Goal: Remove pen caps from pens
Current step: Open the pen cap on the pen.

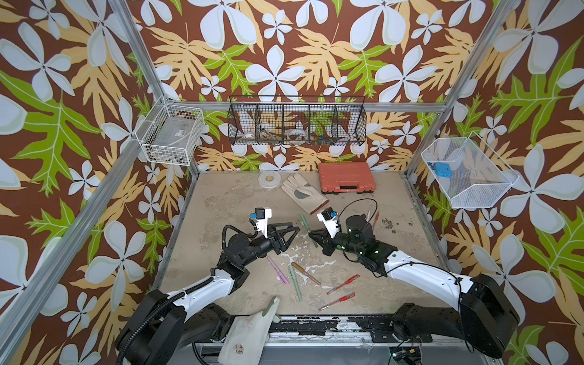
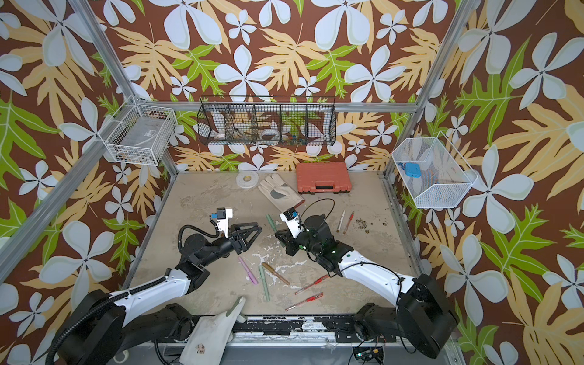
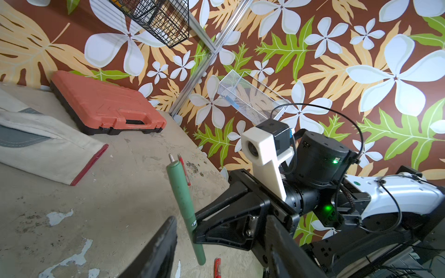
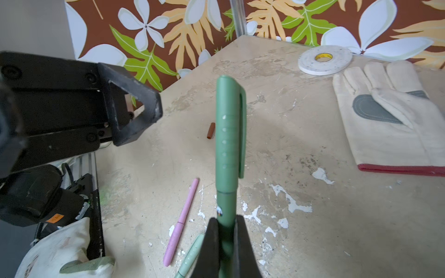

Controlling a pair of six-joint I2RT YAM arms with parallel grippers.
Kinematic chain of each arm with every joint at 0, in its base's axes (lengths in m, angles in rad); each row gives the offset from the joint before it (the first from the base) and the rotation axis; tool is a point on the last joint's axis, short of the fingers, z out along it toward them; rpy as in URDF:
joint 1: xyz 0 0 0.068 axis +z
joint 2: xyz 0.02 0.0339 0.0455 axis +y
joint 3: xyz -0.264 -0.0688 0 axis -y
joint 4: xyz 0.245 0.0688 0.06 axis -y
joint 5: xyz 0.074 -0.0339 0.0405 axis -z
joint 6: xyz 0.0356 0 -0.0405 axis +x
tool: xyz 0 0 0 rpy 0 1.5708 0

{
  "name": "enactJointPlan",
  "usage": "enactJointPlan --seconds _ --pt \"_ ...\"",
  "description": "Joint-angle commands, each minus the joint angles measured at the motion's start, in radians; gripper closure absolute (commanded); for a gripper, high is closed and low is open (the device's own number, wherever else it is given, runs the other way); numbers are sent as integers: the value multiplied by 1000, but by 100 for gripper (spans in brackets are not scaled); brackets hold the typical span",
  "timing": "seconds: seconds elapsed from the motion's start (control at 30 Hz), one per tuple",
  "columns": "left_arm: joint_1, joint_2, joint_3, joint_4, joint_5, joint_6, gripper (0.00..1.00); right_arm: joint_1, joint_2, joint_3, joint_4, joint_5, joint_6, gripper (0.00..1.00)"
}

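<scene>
My right gripper is shut on the barrel of a dark green pen and holds it above the table. Its clipped dark green cap is still on and points away from the jaws. In both top views the pen sticks out toward the back. My left gripper hangs open just left of it, holding nothing; the pen stands between its fingers in the left wrist view. On the table lie pink, pale green and brown pens, red gel pens, and a loose brown cap.
A white marker and a red pen lie behind my right arm. At the back are an orange case, a work glove and a tape roll. Another glove drapes over the front edge.
</scene>
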Motion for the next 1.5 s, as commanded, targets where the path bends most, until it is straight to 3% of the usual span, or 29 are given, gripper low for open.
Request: enactJointPlan --seconds 0.0,0.27,0.53,0.73,0.97,1.07,1.2,1.33,1.47 --pt "1 -11 2 27 11 14 42 1 1 -12 84 -86 -15 94" --pt "1 -26 7 -49 -23 50 46 7 15 -26 136 -170 -11 93" --pt "1 -23 9 -44 -4 45 50 52 12 -29 155 -174 -37 93" --pt "1 -18 14 -41 21 43 68 69 10 -22 144 -156 -53 93" --pt "0 -3 13 -24 38 35 80 68 6 -23 144 -151 -58 91" --pt "0 3 13 -13 57 42 91 69 7 -21 131 -144 -62 83" --pt "-1 -6 6 -1 66 59 92 69 2 -21 123 -122 -65 59" --pt "-1 -3 1 27 91 68 92 69 -7 -30 141 -149 -64 56" --pt "-8 22 2 87 152 56 93 68 -6 -32 154 -195 -57 60"
